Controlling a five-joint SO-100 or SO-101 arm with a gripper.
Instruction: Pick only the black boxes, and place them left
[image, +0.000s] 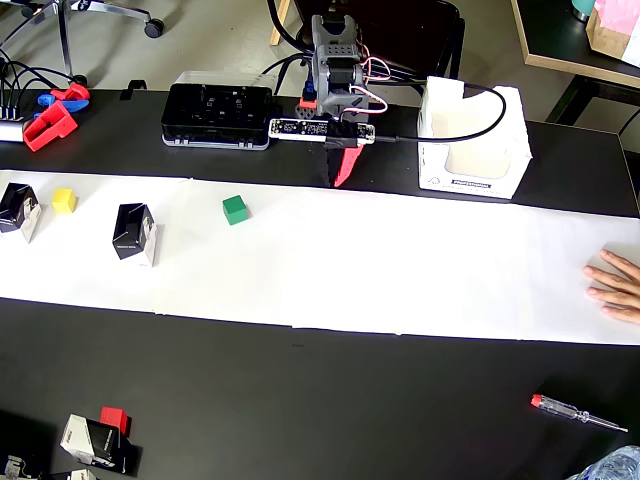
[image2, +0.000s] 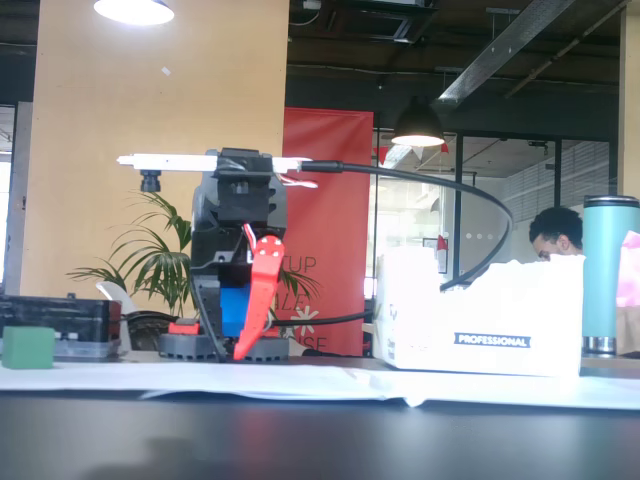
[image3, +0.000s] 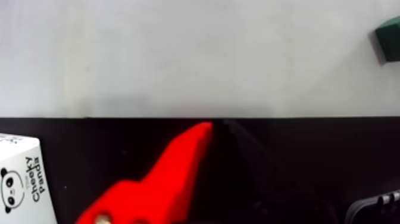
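Note:
Two black boxes stand on the white paper strip (image: 400, 270) in the overhead view, one at the far left (image: 18, 210) and one a little right of it (image: 134, 233). Another black box (image: 92, 440) lies on the black table at the bottom left. My gripper (image: 337, 180) hangs folded at the arm's base at the back, well away from all of them. Its red finger (image3: 172, 173) and black finger meet at the tips, with nothing between them. The gripper also shows in the fixed view (image2: 240, 355) and in the wrist view (image3: 215, 124).
A yellow cube (image: 64, 200) and a green cube (image: 235, 209) sit on the paper. The big black case (image: 218, 115) and a torn white carton (image: 470, 140) flank the arm. A person's hand (image: 615, 285) rests at the right edge. A screwdriver (image: 578, 412) lies bottom right.

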